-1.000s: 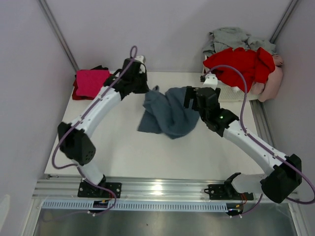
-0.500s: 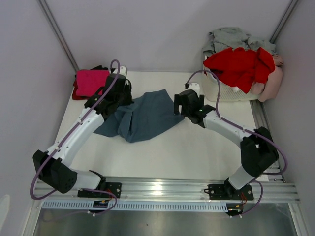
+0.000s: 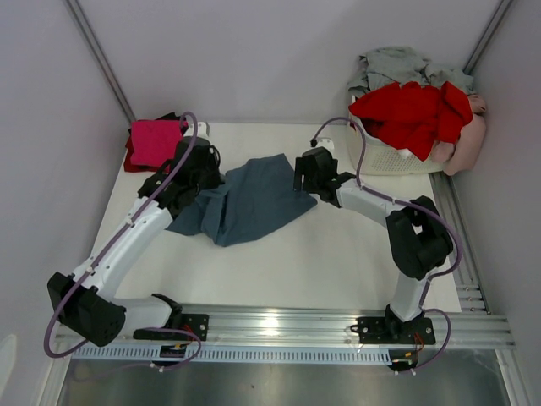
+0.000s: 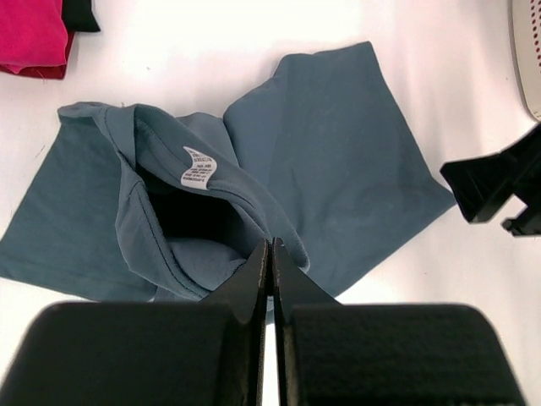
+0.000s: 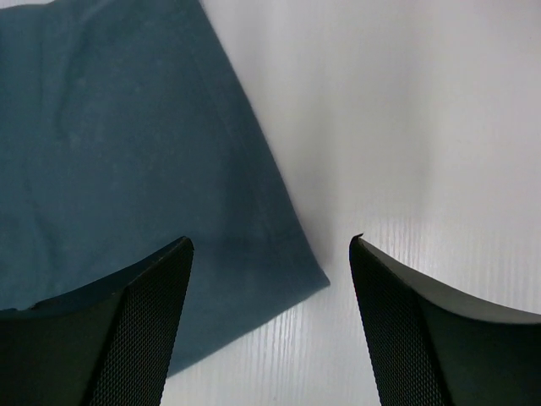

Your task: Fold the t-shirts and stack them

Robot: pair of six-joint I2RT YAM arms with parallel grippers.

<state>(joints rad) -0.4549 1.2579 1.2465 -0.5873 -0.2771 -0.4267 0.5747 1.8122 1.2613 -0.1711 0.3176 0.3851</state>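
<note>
Status: slate blue-grey cotton t-shirt (image 3: 254, 199) is down on the white table (image 3: 296, 262), mid-field between the two arms, but not flat. One side is bunched and doubled over, the collar opening and its label face up, and only the right-hand panel lies smooth. Left gripper (image 4: 270, 247) sits high at the bunched side, fingers pressed together on a fold just beside the collar; looks like it's pinching cloth there. Right gripper (image 5: 270, 241) has its fingers spread wide, holding nothing, hovering over the shirt's right corner where the hem meets bare table. Done so far, by the look of it: folded magenta tee (image 3: 156, 139) parked at the far-left corner on top of a black tee (image 4: 80, 10) and a red one, so likely a stack of three. To do: red tee (image 3: 410, 110), grey tee (image 3: 393, 63) and pale pink tee (image 3: 465, 144) are heaped in and over the white slatted plastic laundry basket (image 3: 372, 159) at far right, unfolded. Current shirt needs spreading before any fold can start. Call it roughly a third through, with this one at the lay-out step.
</note>
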